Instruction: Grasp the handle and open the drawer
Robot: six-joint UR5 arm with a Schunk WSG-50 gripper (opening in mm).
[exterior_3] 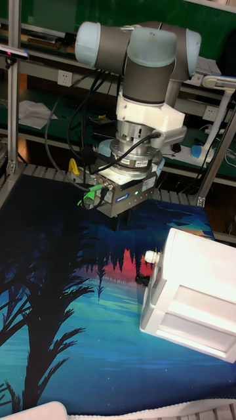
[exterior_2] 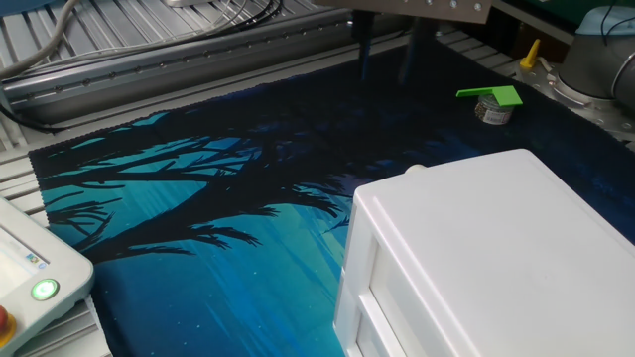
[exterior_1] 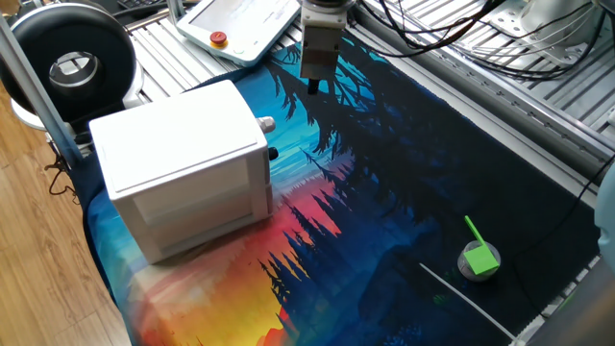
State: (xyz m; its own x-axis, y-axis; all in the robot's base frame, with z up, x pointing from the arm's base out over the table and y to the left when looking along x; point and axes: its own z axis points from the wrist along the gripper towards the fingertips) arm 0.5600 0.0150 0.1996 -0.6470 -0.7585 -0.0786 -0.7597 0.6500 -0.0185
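Observation:
The white cabinet (exterior_1: 183,163) stands on the left of the colourful mat, with its drawer (exterior_1: 267,137) shut and flush. The handle (exterior_1: 266,124), a small silvery knob (exterior_3: 152,256), sticks out of the drawer front toward the mat's middle. A small black knob (exterior_1: 273,153) sits just below it. My gripper (exterior_1: 312,86) hangs above the mat behind and beyond the handle, clear of the cabinet and pointing down. In the other fixed view its two dark fingers (exterior_2: 364,55) stand a narrow gap apart with nothing between them. The tall fixed view shows the gripper (exterior_3: 121,226) up and left of the handle.
A green piece on a grey round base (exterior_1: 479,258) lies at the mat's far right, with a thin white rod (exterior_1: 466,298) near it. A white pendant with a red button (exterior_1: 235,24) and a black round device (exterior_1: 72,62) sit behind the cabinet. Aluminium rails border the mat.

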